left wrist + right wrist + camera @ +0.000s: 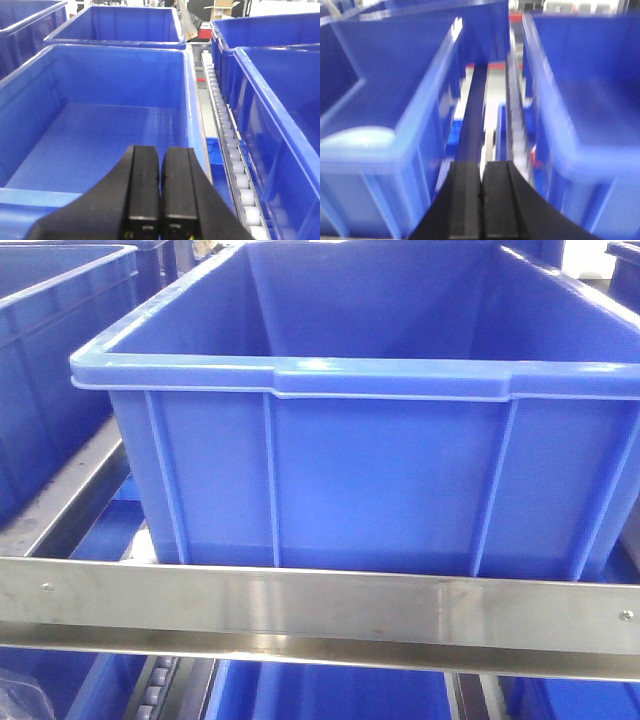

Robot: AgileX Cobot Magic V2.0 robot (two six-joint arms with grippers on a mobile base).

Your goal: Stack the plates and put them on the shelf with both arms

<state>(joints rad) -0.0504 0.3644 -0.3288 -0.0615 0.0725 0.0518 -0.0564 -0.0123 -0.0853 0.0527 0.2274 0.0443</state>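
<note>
1. Looking down the shelf (300,605) here: a steel front rail with rivets runs across the front view, and a big blue bin (380,420) sits on it, open and with nothing inside
2. Left pincer (160,200) hangs over the near rim of that same kind of bin, its two black fingers pressed together with nothing between them
3. Right pincer (481,200) is also closed flat on itself, gripping nothing, and pointing down the gap between two bins (385,100); this view is smeared with blur, so detail is thin
4. The plates? Only one in view, in the near corner of the left bin in the right wrist view, so I cannot say where the others sit. Neither arm carries one, and my read is that stacking has not been achieved in anything shown here
5. What could go wrong: both pincers are close to bin walls, so a swing sideways could clip a rim and shove a bin along the rollers (235,165), which would let it slide easily
6. Another risk: glossy plates with low rims are slippery, and closed fingers must open before any grasp
7. The surroundings: rows of blue bins on roller tracks, more racking below, cardboard boxes (220,10) far at the back, bright overhead light glaring off the plastic
</note>
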